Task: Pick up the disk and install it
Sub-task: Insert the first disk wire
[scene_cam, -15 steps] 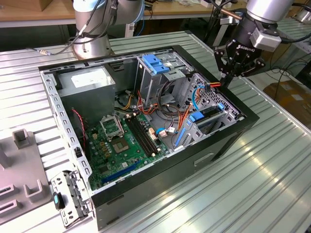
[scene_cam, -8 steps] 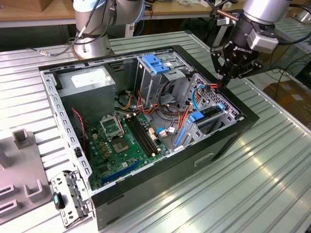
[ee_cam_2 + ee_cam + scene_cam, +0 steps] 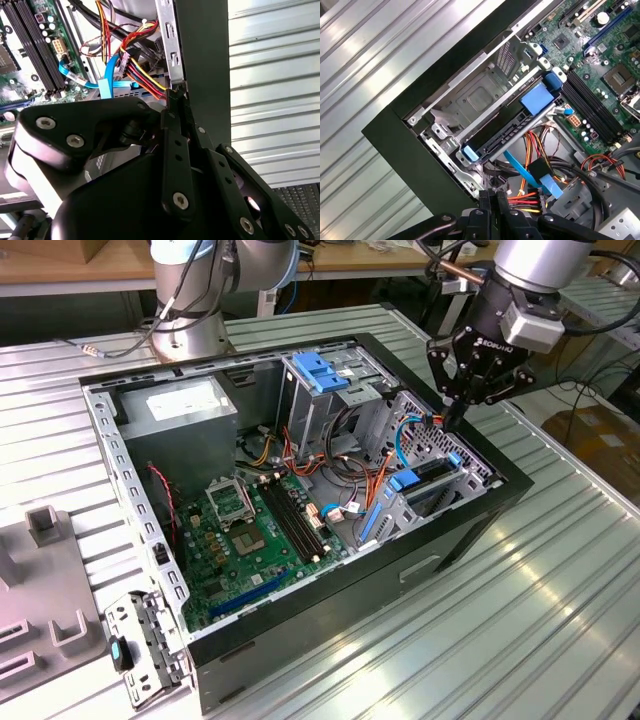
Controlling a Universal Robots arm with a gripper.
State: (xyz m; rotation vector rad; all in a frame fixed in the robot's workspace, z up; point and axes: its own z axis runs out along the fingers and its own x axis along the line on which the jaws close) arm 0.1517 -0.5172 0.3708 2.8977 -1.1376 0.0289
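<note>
The disk (image 3: 505, 132) is a slim rectangular drive seen edge-on, dark along its visible side and framed by a blue plastic carrier rail with a small blue tab at one end and a broader blue tab at the other. It sits slotted in the grey sheet-metal drive cage (image 3: 475, 100) at a corner of the open black tower computer case (image 3: 470, 530), just below the black two-fingered pincer (image 3: 452, 412) and not touching it. In both wrist views the pincer's fingers (image 3: 176, 115) are nearly closed, most likely on something thin between them, and their tips hang just over the inner edge of the case wall. A bundle of red, yellow and orange power wires (image 3: 532, 192) runs right up to those tips, which most likely hold it. A flat light-blue data cable (image 3: 520, 170) crosses just beyond the wires, between the pincer and the disk in the first wrist view. The case lies on its side on the ribbed aluminium worktop (image 3: 560, 620). Deeper inside it, farther from the pincer, are a green motherboard (image 3: 240, 540) with long black memory slots (image 3: 295, 520). At the far corner sits a grey metal box with a white sticker (image 3: 180, 410). Between that box and the pincer a flat blue plastic latch plate (image 3: 318, 370) tops an upright metal bay.
</note>
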